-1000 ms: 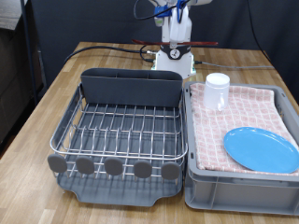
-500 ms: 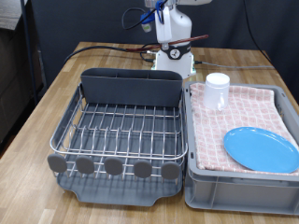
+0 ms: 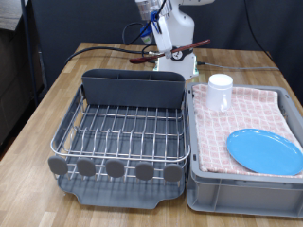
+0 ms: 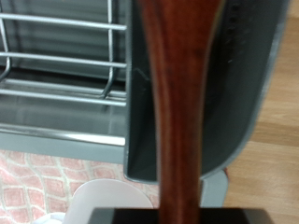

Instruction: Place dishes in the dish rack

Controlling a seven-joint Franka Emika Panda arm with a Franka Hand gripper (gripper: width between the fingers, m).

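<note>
Fingers (image 3: 163, 49) apparently gripping spoon (image 4: 179, 103).

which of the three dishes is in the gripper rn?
The wooden spoon, held in the gripper above the rack's trough. The cup and plate sit on the checkered cloth.

Front exterior overview; close wrist view above rack (image 4: 65, 84).

The white Panda arm reaches in from the exterior view's top, its last links tilted toward that view's left; the hand (image 3: 165, 47) hangs high above the counter, near the top centre of the exterior view; its fingers are closed on the wooden spoon (image 3: 170, 50), held roughly level; in the wrist view the spoon (image 4: 179, 103) runs straight out from the hand.
</note>
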